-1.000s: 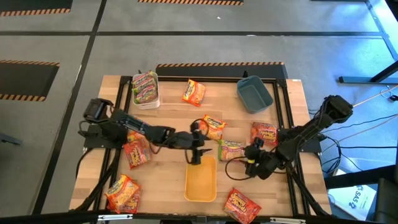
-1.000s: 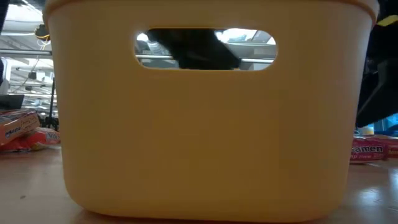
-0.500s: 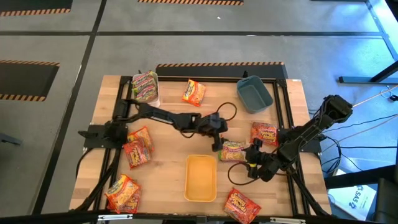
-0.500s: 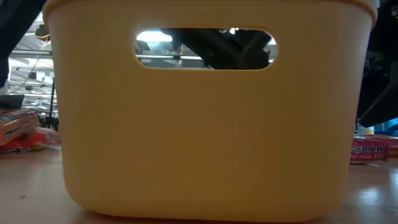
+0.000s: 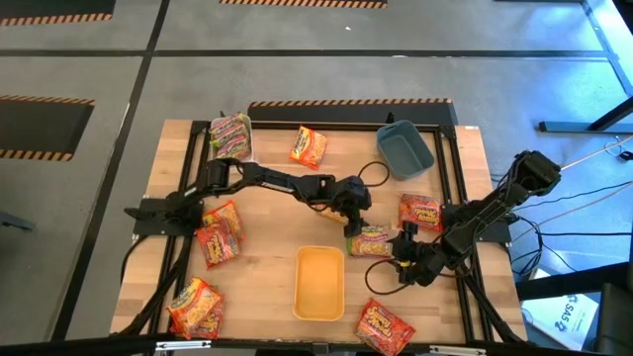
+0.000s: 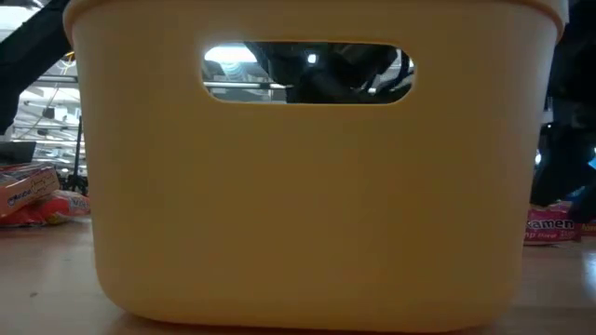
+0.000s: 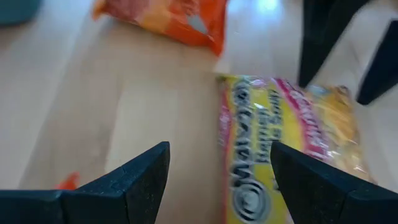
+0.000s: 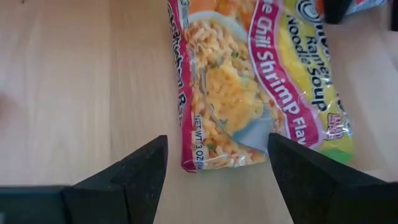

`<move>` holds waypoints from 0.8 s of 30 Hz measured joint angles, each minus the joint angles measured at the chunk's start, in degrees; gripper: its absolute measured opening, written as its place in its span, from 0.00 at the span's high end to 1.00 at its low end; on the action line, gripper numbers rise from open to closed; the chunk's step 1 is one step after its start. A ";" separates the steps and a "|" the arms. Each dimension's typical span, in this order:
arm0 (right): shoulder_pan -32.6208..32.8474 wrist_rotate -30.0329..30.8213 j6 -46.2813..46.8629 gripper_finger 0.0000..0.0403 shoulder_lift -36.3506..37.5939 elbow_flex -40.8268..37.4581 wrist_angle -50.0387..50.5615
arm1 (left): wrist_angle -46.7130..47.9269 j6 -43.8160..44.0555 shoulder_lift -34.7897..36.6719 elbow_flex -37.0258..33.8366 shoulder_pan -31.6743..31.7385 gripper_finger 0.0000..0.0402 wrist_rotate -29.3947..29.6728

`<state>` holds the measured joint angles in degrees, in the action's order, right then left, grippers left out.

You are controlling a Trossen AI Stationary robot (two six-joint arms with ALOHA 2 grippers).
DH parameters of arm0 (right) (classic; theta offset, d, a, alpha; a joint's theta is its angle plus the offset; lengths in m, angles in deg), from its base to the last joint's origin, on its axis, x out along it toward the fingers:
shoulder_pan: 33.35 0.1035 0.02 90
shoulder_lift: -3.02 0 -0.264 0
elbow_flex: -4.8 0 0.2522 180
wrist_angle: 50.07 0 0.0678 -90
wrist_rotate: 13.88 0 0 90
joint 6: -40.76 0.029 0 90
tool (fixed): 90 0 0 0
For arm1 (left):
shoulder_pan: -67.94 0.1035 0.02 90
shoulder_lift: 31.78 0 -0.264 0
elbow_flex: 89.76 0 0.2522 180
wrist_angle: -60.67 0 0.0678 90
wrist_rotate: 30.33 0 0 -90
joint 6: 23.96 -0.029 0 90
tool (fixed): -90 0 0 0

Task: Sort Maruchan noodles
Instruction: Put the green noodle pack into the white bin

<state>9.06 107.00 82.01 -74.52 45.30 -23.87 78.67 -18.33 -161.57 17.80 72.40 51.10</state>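
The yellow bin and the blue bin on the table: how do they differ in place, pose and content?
The yellow bin sits at the table's near edge, between the arms; the blue bin sits at the far edge, toward the right arm's side. The yellow bin lies square to the table; the blue bin is turned at an angle. Both are open-topped rectangular bins, and neither holds a packet.

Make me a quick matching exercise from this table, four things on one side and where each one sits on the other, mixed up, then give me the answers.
Things:
1. yellow bin
2. blue bin
3. white bin
4. lime chili shrimp packet

Places:
A. far left corner of the table, with green-pink packets in it
B. far side, toward the right
C. near edge, middle
D. flat on the wood between the left tool and the right tool, both open

Pairs: 1-C, 2-B, 3-A, 4-D
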 joint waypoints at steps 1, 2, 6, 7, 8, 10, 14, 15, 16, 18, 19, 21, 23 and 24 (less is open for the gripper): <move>-0.01 0.14 0.01 0.34 0.00 -0.55 -0.68 | 0.08 0.01 -0.24 0.03 0.30 0.32 0.03; -0.01 0.61 0.01 0.34 -0.02 -0.95 -0.97 | 0.48 -0.01 -0.42 0.03 0.48 0.32 0.05; 0.01 2.79 -1.24 0.34 -0.42 -1.97 -2.53 | 0.48 0.17 -1.12 0.03 0.62 0.32 -0.31; -0.01 3.11 -1.26 0.34 -0.43 -2.22 -2.63 | 0.42 0.17 -1.12 0.03 0.58 0.32 -0.89; -0.03 3.75 -1.30 0.34 -0.67 -2.50 -2.59 | 0.36 0.17 -1.10 0.03 0.51 0.32 -1.64; -0.03 4.93 -1.32 0.34 -1.50 -3.22 -2.49 | 0.70 0.21 -1.10 0.03 0.36 0.32 -2.95; 0.02 6.48 -1.05 0.34 -4.44 -3.73 -2.88 | 0.91 2.18 -1.10 0.03 0.27 0.32 -5.10; 0.07 6.99 -1.01 0.34 -5.29 -3.68 -3.22 | 1.08 3.00 -1.10 0.03 0.27 0.32 -5.89; 0.12 7.34 -1.01 0.34 -6.03 -3.65 -3.51 | 1.50 3.47 -1.10 0.03 0.30 0.32 -6.29; 0.08 8.22 -1.02 0.34 -7.30 -3.65 -4.69 | 2.59 4.68 -1.10 0.03 0.29 0.32 -5.61; 0.08 8.76 -1.08 0.34 -7.78 -3.65 -5.37 | 3.34 5.22 -1.10 0.03 0.34 0.32 -4.69; 0.05 9.23 -1.40 0.34 -8.39 -3.68 -6.50 | 4.44 7.20 -1.10 0.03 0.34 0.32 -1.41; -0.01 9.33 -1.92 0.34 -8.54 -3.72 -7.08 | 5.09 9.02 -0.99 0.03 0.37 0.32 2.30; -0.03 9.33 -2.06 0.34 -8.56 -3.72 -7.16 | 5.27 9.44 -0.94 0.03 0.39 0.32 3.04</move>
<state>9.03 116.33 79.95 -83.08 41.58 -31.03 83.94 -8.89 -162.51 17.82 72.79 54.15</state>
